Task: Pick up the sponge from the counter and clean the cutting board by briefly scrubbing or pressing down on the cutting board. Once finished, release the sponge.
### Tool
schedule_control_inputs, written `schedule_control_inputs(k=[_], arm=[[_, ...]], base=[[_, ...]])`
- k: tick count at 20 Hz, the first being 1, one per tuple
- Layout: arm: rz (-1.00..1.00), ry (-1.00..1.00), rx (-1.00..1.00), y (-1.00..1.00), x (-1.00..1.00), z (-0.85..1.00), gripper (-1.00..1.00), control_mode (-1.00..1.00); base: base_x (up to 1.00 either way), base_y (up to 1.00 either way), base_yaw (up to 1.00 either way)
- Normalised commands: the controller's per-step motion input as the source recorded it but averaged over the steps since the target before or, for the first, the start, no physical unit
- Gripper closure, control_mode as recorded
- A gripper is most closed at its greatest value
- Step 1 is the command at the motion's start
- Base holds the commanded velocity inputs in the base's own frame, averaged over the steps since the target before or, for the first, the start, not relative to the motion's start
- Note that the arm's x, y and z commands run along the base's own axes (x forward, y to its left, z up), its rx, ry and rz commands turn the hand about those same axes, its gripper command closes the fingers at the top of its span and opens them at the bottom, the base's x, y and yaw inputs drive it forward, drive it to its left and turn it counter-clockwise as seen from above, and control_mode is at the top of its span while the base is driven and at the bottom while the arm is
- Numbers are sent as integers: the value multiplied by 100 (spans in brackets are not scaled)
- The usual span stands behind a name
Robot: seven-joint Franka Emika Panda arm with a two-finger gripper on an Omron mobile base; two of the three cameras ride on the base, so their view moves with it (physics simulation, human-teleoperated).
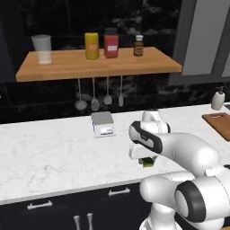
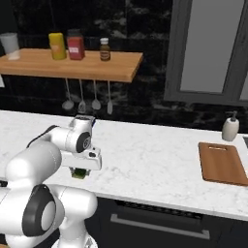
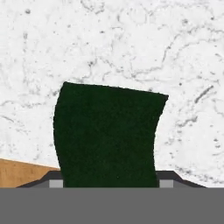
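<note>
My gripper [image 1: 147, 160] [image 2: 79, 171] points down near the front edge of the white marble counter [image 1: 54, 148] [image 2: 155, 160], shut on the sponge [image 1: 148, 163] [image 2: 79, 173]. In the hand view the sponge's dark green face [image 3: 107, 135] sits between the two fingertips, with the counter's marble [image 3: 131, 43] behind it. The reddish-brown cutting board [image 1: 218, 125] [image 2: 224, 163] lies flat far off to the right of the gripper, with its slot handle toward the wall. Nothing rests on it.
A small grey-and-white box [image 1: 103, 123] stands on the counter behind the gripper. A soap dispenser [image 1: 218, 99] [image 2: 230, 127] stands behind the board. The wooden wall shelf [image 1: 99, 65] [image 2: 72, 65] carries a cup, jars and a bottle, with utensils hanging beneath.
</note>
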Motion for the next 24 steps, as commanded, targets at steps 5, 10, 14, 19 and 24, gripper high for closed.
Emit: schedule_control_inputs(k=[5, 10, 14, 19, 24], arm=[[0, 0, 0, 0, 0, 0, 100, 100], [0, 0, 0, 0, 0, 0, 100, 100], [0, 0, 0, 0, 0, 0, 100, 100], [0, 0, 0, 0, 0, 0, 100, 100], [0, 0, 0, 0, 0, 0, 100, 100]], base=[[-1, -100, 0], [0, -100, 0], [0, -100, 0], [17, -77, 0], [72, -28, 0]])
